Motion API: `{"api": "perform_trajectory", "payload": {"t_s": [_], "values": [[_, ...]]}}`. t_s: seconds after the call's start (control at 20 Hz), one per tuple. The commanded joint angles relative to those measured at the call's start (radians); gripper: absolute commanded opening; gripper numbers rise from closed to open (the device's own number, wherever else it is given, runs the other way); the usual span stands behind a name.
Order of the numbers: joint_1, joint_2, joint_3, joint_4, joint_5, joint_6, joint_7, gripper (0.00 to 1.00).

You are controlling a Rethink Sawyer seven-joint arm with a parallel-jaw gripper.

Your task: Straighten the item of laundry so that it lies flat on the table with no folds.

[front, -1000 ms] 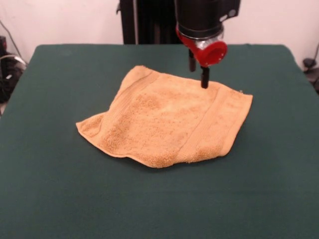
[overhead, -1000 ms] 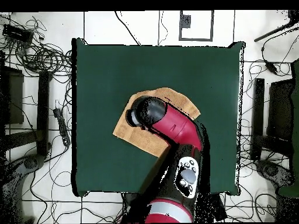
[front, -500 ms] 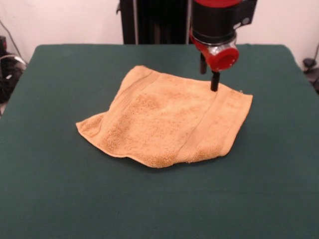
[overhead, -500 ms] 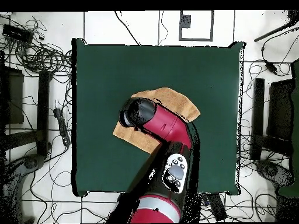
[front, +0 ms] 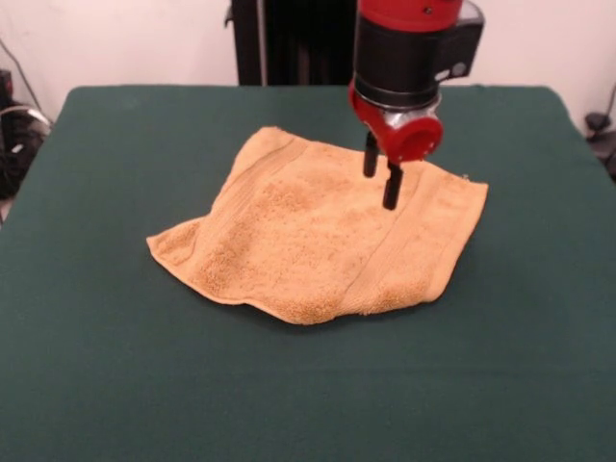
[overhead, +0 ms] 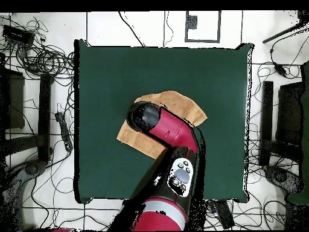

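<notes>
In the front view we see the mustard towel point(front: 322, 238) lying near the middle of the green table point(front: 115, 366), doubled over itself with a thick folded edge toward the camera and a woven band running along its right part. The gripper point(front: 378, 179) hangs over the towel's far right portion, its two black fingers point(front: 391, 186) slightly apart and holding nothing. In the overhead view we find the red arm point(overhead: 172, 130) covering much of the towel point(overhead: 184, 104); the fingers are hidden there.
</notes>
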Motion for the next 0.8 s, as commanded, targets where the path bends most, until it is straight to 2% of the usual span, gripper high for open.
{"api": "perform_trajectory", "payload": {"t_s": [0.05,0.3,0.8], "values": [[-0.001,0.042,0.131,0.047,0.073,-0.120,0.219,1.00],[-0.023,0.037,0.162,0.071,0.086,-0.169,0.207,1.00],[-0.054,0.003,0.199,0.107,0.112,0.019,0.206,1.00]]}}
